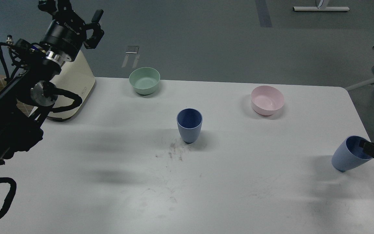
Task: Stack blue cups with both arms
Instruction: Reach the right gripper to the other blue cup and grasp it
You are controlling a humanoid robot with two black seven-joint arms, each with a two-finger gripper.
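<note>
Head view, white table (109,182). Landmark: the upright blue cup (189,125) standing near the table's middle, mouth up, nothing touching it.

Second blue cup (350,154) is well to the right of the landmark cup and nearer the front, at the table's right edge. It is tilted, mouth toward the right, and the right gripper (370,149) has its fingers closed on the rim (only the fingertips enter the frame).

Left gripper (76,16) is raised far to the left of and behind the landmark cup; fingers spread wide, holding nothing.

Mint-green bowl (144,80) sits behind-left of the landmark cup, pink bowl (267,100) behind-right. Cream-coloured appliance (73,87) at far left, partly hidden by the left arm.
</note>
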